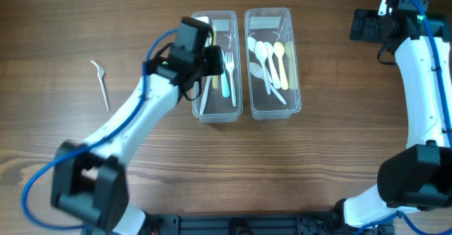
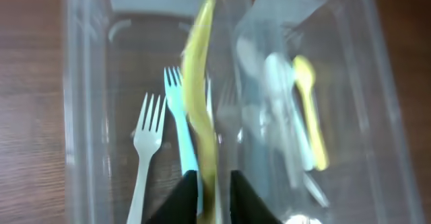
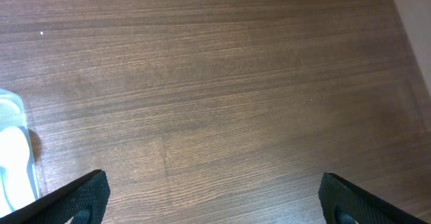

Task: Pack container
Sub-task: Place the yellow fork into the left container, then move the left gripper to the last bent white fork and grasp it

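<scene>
Over the left bin (image 1: pixel 219 115) hangs the left tool (image 1: pixel 212 58), near the middle of the counter (image 1: pixel 70 23). Its two dark fingers (image 2: pixel 182 200) stand a little apart, and a yellow piece (image 2: pixel 199 83) of cutlery runs between them, pointing into the bin. This piece is blurred in the left wrist view. It lies close against one finger, while a thin gap shows on its other side. Whether the tool really grips it cannot be told from the pictures.

Below the yellow piece, on the bottom of the left bin, lie a white fork (image 2: pixel 148 136) and a blue fork (image 2: pixel 176 116), side by side with the prongs toward the far end.

Just beside it on the right stands the right bin (image 1: pixel 272 113), also of clear plastic; the two long walls are almost touching. It holds several white spoons (image 1: pixel 263 55) and a yellow spoon (image 1: pixel 280 58).

At the left side of the counter, well apart from both bins, one pale loose utensil (image 1: pixel 102 87) lies alone on the wood.

At the far right corner is the right tool (image 3: pixel 212 187). Its fingers are spread wide, with only bare wood between them, and it holds nothing. A small part of a clear bin shows at the left edge of the right wrist view.
</scene>
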Action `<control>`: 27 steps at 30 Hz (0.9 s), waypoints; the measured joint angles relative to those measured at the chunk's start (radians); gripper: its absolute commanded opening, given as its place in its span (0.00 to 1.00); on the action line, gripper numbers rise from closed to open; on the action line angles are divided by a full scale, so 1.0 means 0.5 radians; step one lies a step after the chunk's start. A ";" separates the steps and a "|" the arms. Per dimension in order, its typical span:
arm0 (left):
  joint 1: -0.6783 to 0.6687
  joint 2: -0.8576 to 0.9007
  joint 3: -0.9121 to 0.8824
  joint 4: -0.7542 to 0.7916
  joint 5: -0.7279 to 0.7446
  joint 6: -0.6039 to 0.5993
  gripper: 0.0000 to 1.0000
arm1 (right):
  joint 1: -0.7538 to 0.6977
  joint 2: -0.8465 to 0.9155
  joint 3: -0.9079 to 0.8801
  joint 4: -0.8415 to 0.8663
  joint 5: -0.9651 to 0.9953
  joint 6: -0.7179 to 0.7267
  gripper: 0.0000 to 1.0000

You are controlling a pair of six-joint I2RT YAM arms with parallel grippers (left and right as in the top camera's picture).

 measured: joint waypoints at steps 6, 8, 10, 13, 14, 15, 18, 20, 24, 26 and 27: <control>-0.001 0.153 0.003 0.138 -0.020 0.003 0.53 | 0.000 0.001 0.000 0.000 0.000 -0.001 1.00; -0.001 0.140 0.031 0.105 -0.021 0.003 0.52 | 0.000 0.001 0.000 0.000 0.000 0.000 1.00; 0.005 0.091 0.110 0.018 -0.035 0.003 0.51 | 0.000 0.000 0.000 -0.001 0.000 0.000 1.00; 0.050 -0.018 0.230 -0.130 -0.164 0.008 0.54 | 0.000 0.001 0.000 -0.001 0.000 0.000 1.00; 0.082 -0.065 0.258 -0.172 -0.230 0.021 0.57 | 0.000 0.001 0.000 0.000 0.000 0.000 1.00; 0.120 -0.115 0.276 -0.214 -0.294 0.028 0.61 | 0.000 0.001 0.000 0.000 0.000 0.000 1.00; 0.323 -0.227 0.317 -0.464 -0.510 0.082 0.74 | 0.000 0.001 0.000 0.000 0.000 0.000 1.00; 0.468 -0.233 0.318 -0.594 -0.585 0.107 0.75 | 0.000 0.000 0.000 0.000 0.000 0.000 1.00; 0.787 -0.224 0.312 -0.714 -0.656 0.116 0.73 | 0.000 0.000 0.000 0.000 0.000 0.000 1.00; 0.952 -0.224 0.312 -0.716 -0.674 0.116 0.73 | 0.000 0.001 0.000 0.000 0.000 0.000 1.00; 1.041 -0.224 0.312 -0.716 -0.681 0.117 0.72 | 0.000 0.001 0.000 0.000 0.000 0.000 1.00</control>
